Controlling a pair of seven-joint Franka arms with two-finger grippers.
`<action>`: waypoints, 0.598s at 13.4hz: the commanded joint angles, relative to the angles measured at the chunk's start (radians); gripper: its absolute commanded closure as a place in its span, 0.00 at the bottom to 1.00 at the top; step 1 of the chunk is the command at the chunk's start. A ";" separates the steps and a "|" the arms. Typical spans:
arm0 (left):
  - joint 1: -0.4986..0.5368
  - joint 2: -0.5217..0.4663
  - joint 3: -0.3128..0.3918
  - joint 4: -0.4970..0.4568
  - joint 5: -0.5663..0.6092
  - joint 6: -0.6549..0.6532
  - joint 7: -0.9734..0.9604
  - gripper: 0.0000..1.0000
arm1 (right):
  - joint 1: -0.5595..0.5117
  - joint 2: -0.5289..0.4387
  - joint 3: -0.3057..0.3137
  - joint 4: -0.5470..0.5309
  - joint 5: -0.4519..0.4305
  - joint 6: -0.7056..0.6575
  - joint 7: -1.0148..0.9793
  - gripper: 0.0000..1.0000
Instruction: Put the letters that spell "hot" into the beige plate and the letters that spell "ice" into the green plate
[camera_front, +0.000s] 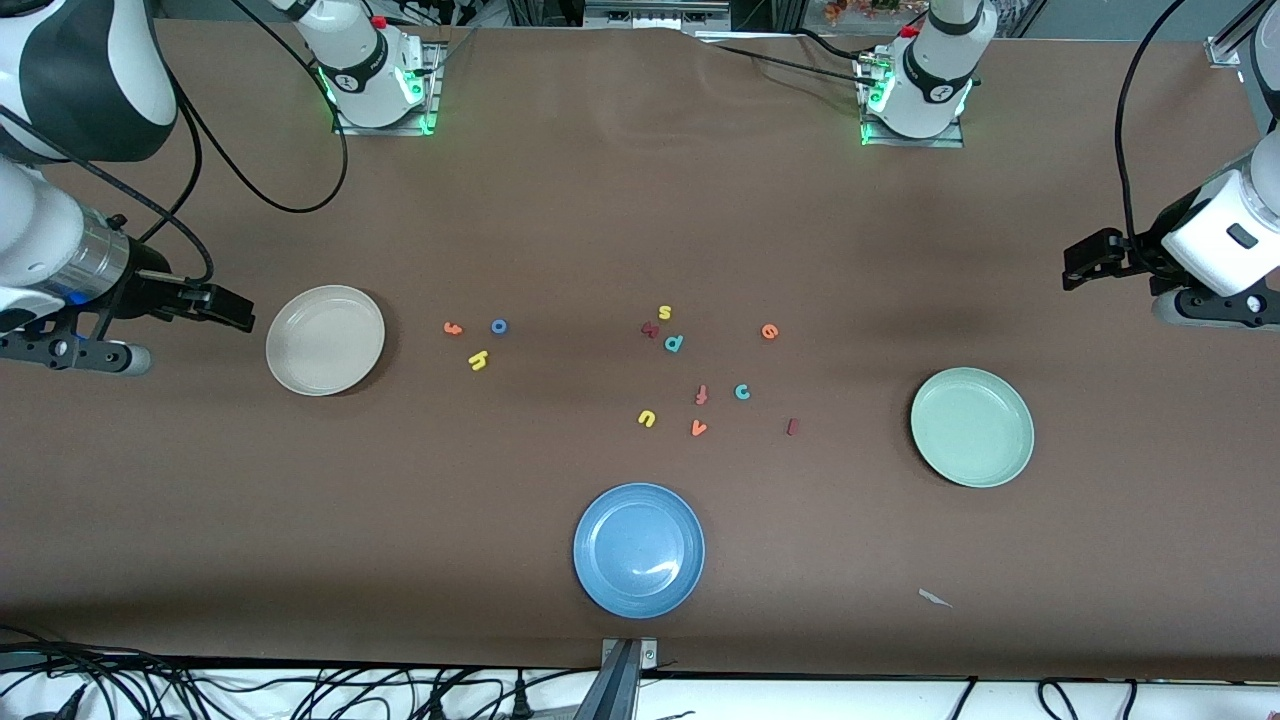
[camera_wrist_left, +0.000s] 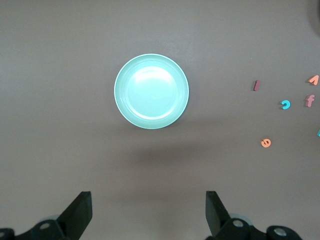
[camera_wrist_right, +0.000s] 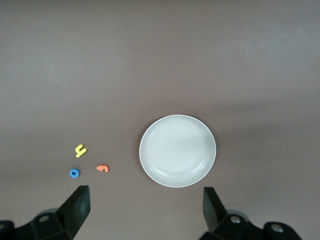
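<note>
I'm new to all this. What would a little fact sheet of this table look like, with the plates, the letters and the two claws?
beige plate: empty, at the right arm's end
green plate: empty, at the left arm's end
blue plate: empty, nearest the front camera
yellow h, blue o, orange t: on the table beside the beige plate
dark red i, teal c, orange e: on the table, mid-table
left gripper: open, holding nothing
right gripper: open, holding nothing

Blue plate (camera_front: 639, 550) nearest the front camera, yellow u (camera_front: 646, 418), orange v (camera_front: 698, 428), teal p (camera_front: 674, 343), yellow s (camera_front: 665, 312)
</note>
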 joint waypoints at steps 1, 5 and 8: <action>-0.001 -0.007 -0.003 -0.009 0.028 0.007 0.004 0.00 | -0.004 -0.008 0.005 -0.001 -0.006 -0.005 0.009 0.00; -0.001 -0.006 -0.003 -0.009 0.028 0.007 0.004 0.00 | 0.012 -0.008 0.011 -0.009 -0.002 -0.030 0.055 0.00; -0.004 0.008 -0.018 -0.012 0.026 0.020 -0.008 0.00 | 0.073 0.012 0.014 -0.036 0.001 -0.029 0.174 0.01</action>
